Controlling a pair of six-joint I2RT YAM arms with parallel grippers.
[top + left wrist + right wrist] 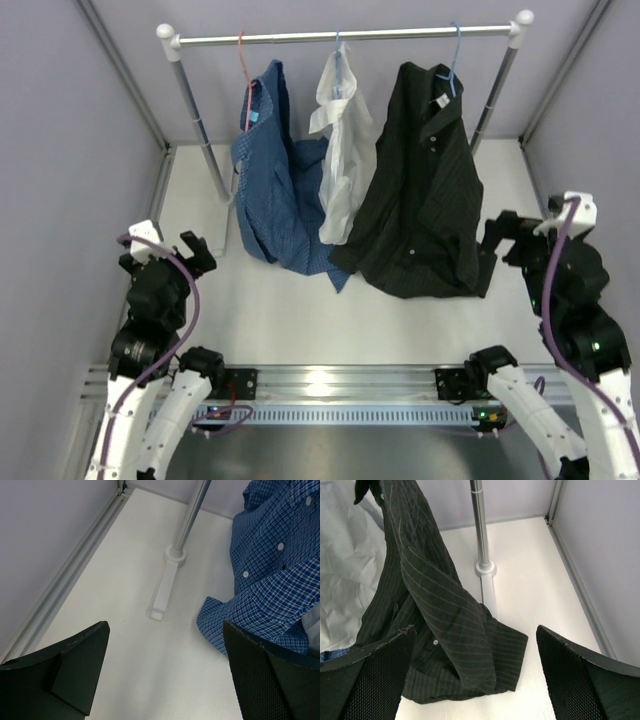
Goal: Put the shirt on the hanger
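Shirt (425, 190): black with faint pinstripes and small pale buttons, collar uppermost. It hangs from the hanger (456, 60), thin light-blue wire, hook over the rail (350, 36) near its right end. The hanger's triangle is hidden under the collar. Hem and cuff lie crumpled on the table (300, 320), right of the middle, nearer the front edge than the rear.

Shirt (425, 200): matt black pinstriped cloth, creased. Rail (340, 37): polished metal tube. Tabletop (280, 320): smooth, matt white.

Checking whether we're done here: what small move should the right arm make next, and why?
Probably ease the right gripper back toward its base. The shirt already hangs from the hanger on the rail, and the open jaws hold nothing, with the shirt's hem just ahead of them.
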